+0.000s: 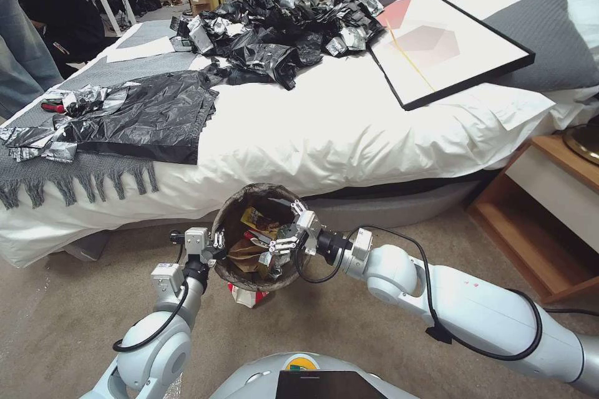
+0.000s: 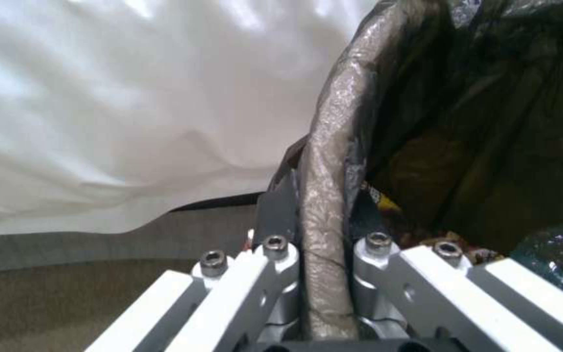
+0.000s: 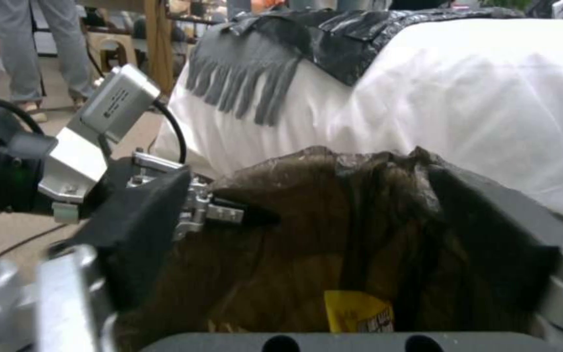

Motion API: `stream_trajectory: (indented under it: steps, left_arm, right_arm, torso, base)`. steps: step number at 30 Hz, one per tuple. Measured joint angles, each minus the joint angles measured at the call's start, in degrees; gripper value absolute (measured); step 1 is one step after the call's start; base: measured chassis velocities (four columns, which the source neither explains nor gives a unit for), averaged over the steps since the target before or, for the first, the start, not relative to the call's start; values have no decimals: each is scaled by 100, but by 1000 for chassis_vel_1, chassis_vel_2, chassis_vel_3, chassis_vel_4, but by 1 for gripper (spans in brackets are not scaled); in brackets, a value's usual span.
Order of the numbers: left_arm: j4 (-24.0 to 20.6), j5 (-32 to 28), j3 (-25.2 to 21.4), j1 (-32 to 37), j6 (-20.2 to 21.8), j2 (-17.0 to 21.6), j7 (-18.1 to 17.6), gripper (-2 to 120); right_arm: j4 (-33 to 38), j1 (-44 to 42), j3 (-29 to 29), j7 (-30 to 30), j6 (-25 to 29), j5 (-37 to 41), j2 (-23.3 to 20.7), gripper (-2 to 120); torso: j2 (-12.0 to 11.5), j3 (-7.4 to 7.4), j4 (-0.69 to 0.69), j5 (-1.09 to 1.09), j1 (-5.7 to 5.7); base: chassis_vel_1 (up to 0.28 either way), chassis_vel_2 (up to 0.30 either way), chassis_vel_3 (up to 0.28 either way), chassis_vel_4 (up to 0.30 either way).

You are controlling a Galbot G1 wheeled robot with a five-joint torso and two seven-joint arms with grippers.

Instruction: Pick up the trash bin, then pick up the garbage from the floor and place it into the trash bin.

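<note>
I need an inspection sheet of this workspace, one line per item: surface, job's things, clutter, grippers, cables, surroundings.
Surface: beige carpet floor.
Job's things: trash bin held off the floor, wrappers inside; red-and-white packet on the carpet under it.
Clutter: black plastic bags on the bed.
Grippers: left gripper clamped on the bin's rim; right gripper open over the bin's mouth.
Cables: black cable looping along the right arm.
Surroundings: bed, framed picture, wooden nightstand.
</note>
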Motion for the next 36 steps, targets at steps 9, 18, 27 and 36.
stream_trajectory:
  steps: [9,18,27,36]
  left_arm:
    - [1,-6,-8,9,-9,19,1,4]
    - [29,-8,-13,34,-35,12,2,4]
    - [52,2,-41,59,-60,11,2,4]
    - [111,37,-54,48,-85,-3,6,4]
  right_arm:
    - [75,-13,23,47,-3,16,3,100]
    - [935,-282,1025,845,-224,531,-193,100]
    - [1317,-804,1952,1405,-544,754,-381,100]
    - [1554,-2285,3970,1802,-931,527,-251,100]
  torso:
    - [0,0,0,0,0]
    - [0,0,0,0,0]
    - [0,0,0,0,0]
    - [0,-1,3,0,0]
  base:
    - [0,0,0,0]
    - [0,0,0,0]
    - [0,0,0,0]
    - [0,0,0,0]
